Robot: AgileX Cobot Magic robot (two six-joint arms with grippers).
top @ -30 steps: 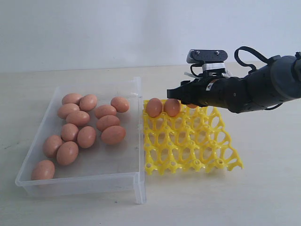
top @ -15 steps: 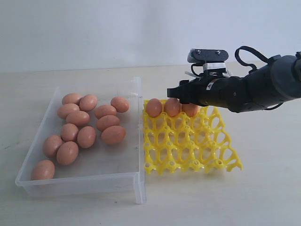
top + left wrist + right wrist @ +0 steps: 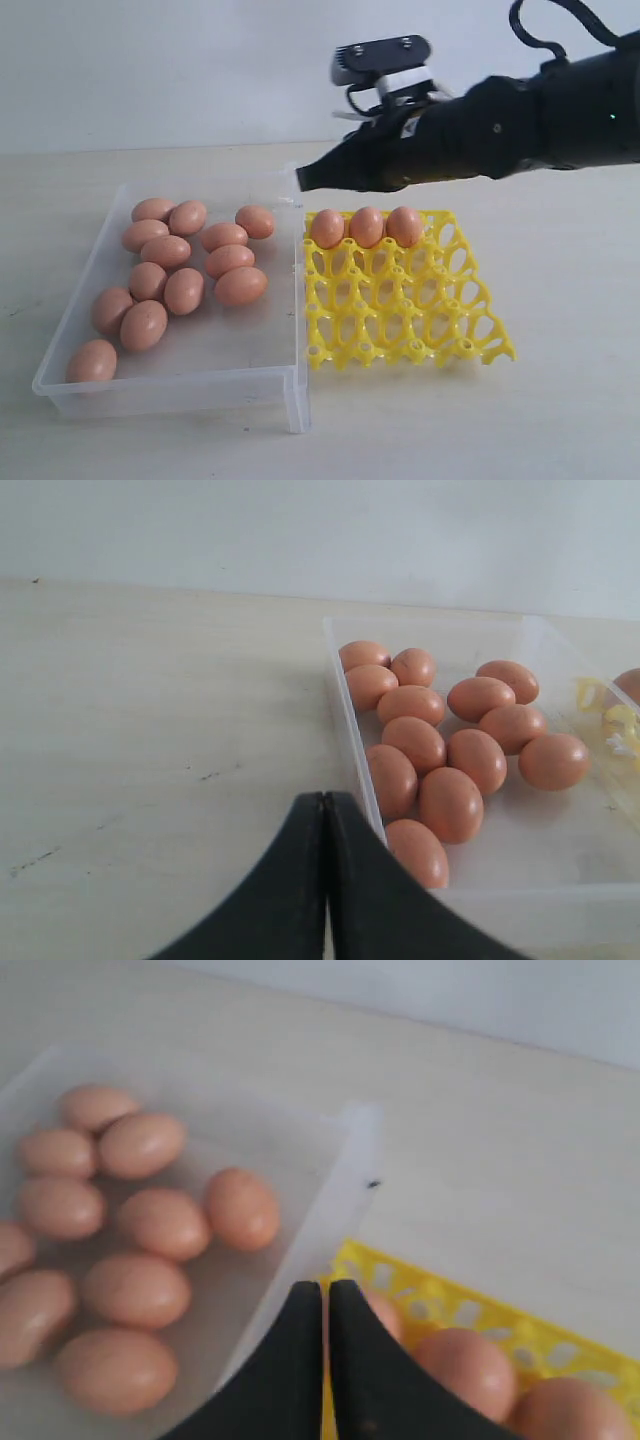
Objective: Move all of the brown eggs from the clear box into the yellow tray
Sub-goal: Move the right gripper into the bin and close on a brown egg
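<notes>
Three brown eggs (image 3: 366, 226) stand in the back row of the yellow tray (image 3: 400, 312). Several more eggs (image 3: 185, 290) lie in the clear box (image 3: 250, 345) to its left. My right gripper (image 3: 303, 178) hangs shut and empty above the box's far right corner, just left of the tray. In the right wrist view its tips (image 3: 327, 1290) sit over the box wall (image 3: 340, 1180), with tray eggs (image 3: 470, 1365) to one side. My left gripper (image 3: 326, 798) is shut and empty, outside the box near its rim (image 3: 345, 710). It is out of the exterior view.
Box and tray sit side by side on a pale table (image 3: 560, 300), with a light wall behind. The tray's three front rows of cups (image 3: 410, 330) hold nothing. Bare table lies left of the box (image 3: 150, 730).
My right gripper let go of the third egg in the tray's back row, rose, and moved left toward the box with its jaws shut. The left gripper is not seen earlier.
</notes>
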